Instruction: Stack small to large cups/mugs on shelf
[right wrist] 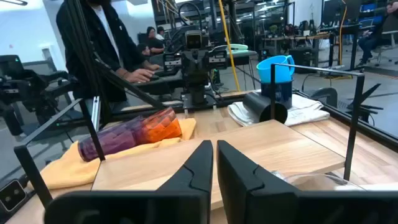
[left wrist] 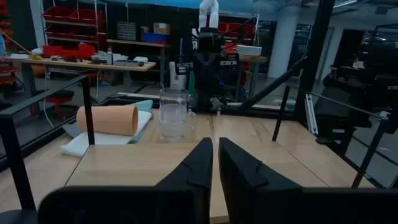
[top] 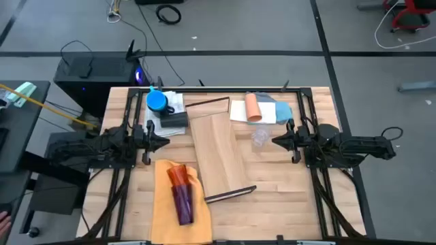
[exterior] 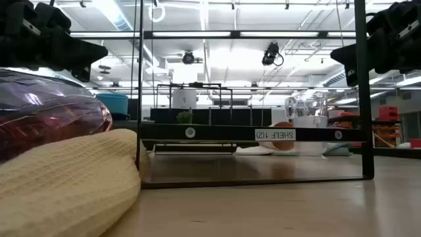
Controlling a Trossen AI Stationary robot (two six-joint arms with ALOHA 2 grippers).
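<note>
Lying nested, orange and purple tumblers (top: 182, 193)

Bright ceiling strip lights (exterior: 197, 33) glare white in the low view, where the yellow cloth (exterior: 66, 178) up close looks soft, perhaps out of focus. Overhead, shadows on the worktop (top: 272, 184) are faint.

Both arms are showing matte black, chunky jointed housings; each hand, left hand (top: 162, 142) and right hand (top: 276, 141), is tapering into two dark wedge fingers (left wrist: 193, 171).

mustard-yellow cloth (top: 165, 204), white folded cloths (top: 238, 111)
</note>
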